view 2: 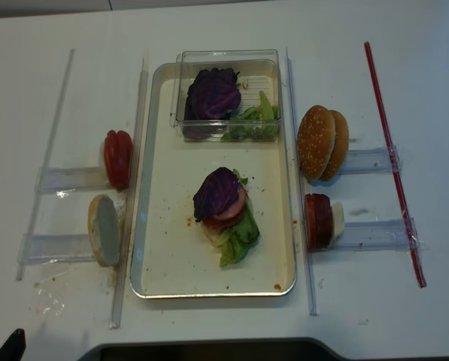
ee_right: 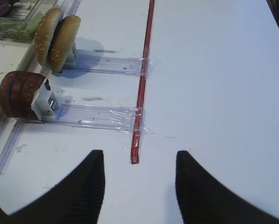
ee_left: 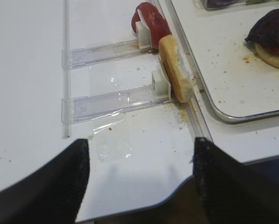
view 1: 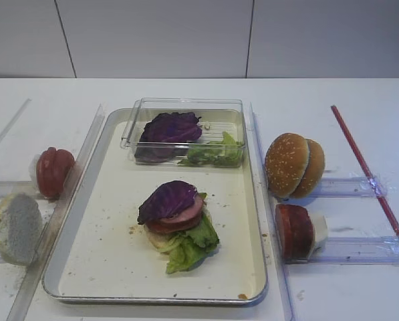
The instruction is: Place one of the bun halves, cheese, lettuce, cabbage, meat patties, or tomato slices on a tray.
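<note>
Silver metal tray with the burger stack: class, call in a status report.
Left gripper open, empty; right gripper open, empty. Purple cabbage leaf tops stack on silver metal tray. Nothing obstructing.

Bright even overhead light, soft shadows, slight blur.

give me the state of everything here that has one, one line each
tray: flat on the table, crumbs on its floor
burger stack: on the tray, cabbage on top, lettuce sticking out below
clear box: lidless, holds a purple leaf and green leaves
sesame buns: upright on edge, right of the tray
pale bun half: upright on edge, left of the tray
tomato slices: upright on edge
left end effector: open, empty
right end effector: open, empty
</note>
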